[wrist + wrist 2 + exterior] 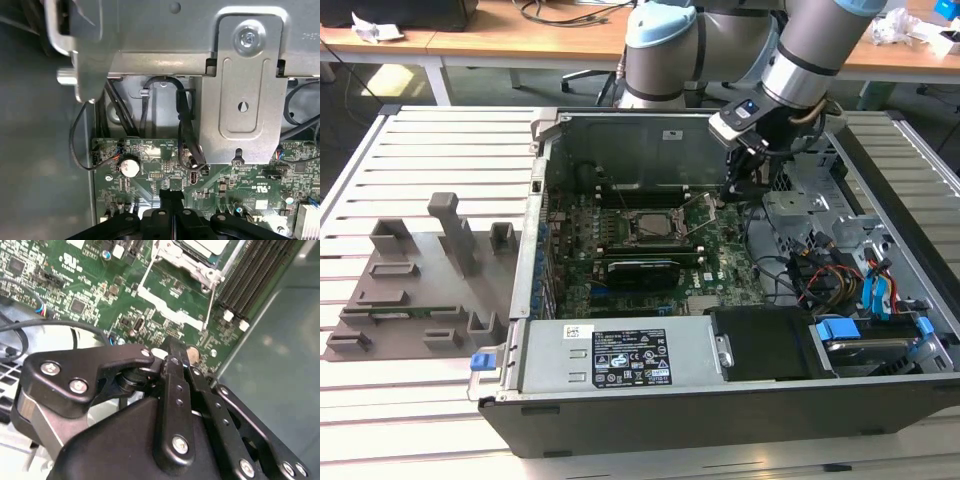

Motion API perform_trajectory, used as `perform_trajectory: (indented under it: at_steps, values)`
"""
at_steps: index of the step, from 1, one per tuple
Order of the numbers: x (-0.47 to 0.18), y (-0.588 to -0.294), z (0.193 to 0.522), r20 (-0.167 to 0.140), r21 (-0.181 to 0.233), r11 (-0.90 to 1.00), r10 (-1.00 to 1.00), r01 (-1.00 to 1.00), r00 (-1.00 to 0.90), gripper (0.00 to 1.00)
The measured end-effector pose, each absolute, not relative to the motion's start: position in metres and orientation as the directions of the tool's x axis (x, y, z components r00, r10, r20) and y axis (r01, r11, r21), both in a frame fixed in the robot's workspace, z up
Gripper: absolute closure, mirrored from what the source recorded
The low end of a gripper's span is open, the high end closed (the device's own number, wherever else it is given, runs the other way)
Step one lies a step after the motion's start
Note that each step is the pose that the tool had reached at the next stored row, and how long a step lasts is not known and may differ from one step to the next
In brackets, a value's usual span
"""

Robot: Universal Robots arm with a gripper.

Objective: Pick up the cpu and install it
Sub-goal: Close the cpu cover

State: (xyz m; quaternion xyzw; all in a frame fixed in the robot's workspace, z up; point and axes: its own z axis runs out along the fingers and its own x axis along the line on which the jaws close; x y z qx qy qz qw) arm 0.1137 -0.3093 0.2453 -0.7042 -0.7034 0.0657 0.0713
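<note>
One cpu (210, 244) in socket (197, 267) | pincer (174, 354) pressed together, empty | nearby, apart

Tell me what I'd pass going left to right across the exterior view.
Grey plastic fixture blocks → dark metal socket frame on the green motherboard → black robot tool → blue cables.

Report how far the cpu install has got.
Done: the cpu looks seated in the motherboard socket. In hand: nothing; the hand hovers beside the socket, fingers closed, with no chip between them. Left: the socket's lever wires stand raised, so it appears not yet latched.
</note>
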Motion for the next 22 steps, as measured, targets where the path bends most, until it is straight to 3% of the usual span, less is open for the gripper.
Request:
perform_trajectory:
  at_steps: [22]
  values:
    - [0.041,-0.312,0.242,0.009,-0.169,0.000,1.000,0.986,0.002,0.89]
